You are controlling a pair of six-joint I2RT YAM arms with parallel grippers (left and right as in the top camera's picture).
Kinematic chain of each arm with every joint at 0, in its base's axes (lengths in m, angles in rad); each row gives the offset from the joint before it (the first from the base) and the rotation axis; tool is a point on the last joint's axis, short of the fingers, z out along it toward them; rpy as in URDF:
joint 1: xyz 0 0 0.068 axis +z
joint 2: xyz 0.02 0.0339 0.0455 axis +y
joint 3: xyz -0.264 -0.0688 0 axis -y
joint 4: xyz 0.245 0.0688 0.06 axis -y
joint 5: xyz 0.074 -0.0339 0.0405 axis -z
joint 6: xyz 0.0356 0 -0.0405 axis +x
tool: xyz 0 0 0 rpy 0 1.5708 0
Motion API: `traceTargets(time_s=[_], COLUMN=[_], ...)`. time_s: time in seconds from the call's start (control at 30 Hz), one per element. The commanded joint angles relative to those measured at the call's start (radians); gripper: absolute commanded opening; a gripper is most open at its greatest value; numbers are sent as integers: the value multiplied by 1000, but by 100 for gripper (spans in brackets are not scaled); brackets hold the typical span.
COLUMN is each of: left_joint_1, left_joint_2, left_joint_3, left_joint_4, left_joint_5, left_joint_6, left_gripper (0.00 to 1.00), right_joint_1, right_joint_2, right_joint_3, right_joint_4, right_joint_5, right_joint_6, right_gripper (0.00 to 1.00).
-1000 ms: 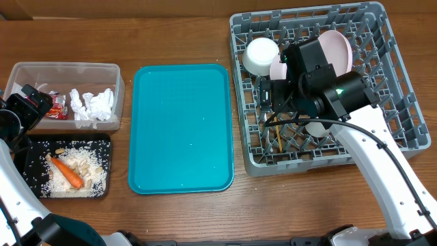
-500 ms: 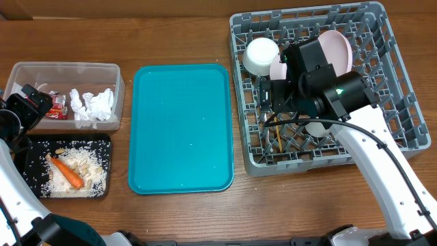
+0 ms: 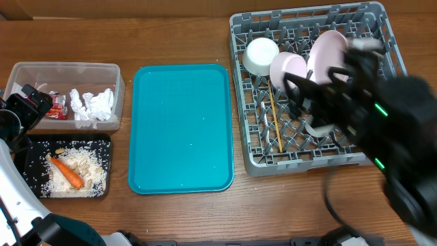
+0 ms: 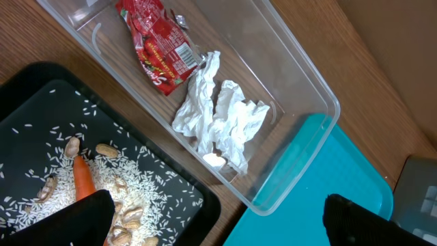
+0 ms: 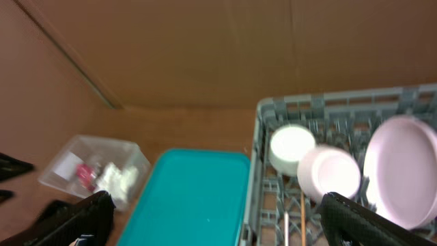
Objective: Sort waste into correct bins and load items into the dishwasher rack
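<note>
Between clear tub (image 3: 65,67) and grey rack (image 3: 300,164) lies the teal tray (image 3: 181,130).

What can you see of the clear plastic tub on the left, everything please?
The clear plastic tub is rectangular and see-through, with rounded corners and a raised rim, upright on the wooden table at the far left. Inside lie a red crinkled wrapper and crumpled white tissue. The black tray runs along one long side; the teal tray lies beside one short end.
</note>
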Motion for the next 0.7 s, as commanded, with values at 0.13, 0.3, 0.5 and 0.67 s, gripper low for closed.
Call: traceTargets(time_s=[0.13, 0.3, 0.5, 0.67], left_joint_1=[0, 0, 0, 0], left_joint_2=[1, 1, 1, 1], left_joint_3=[23, 23, 23, 23], left_joint_4=[1, 1, 1, 1], left_joint_5=[-6, -6, -6, -6], left_joint_6=[-5, -5, -5, -6], left_gripper=[100, 100, 100, 100], right_joint_1=[-8, -69, -134, -157], right_joint_2=[-278, -465, -693, -827], right_joint_3=[-8, -140, -441, -689], right_joint_4=[-81, -62, 84, 241], right_joint_5=[55, 61, 61, 61], right_joint_6=[-2, -3, -2, 21], right_gripper=[100, 100, 100, 100])
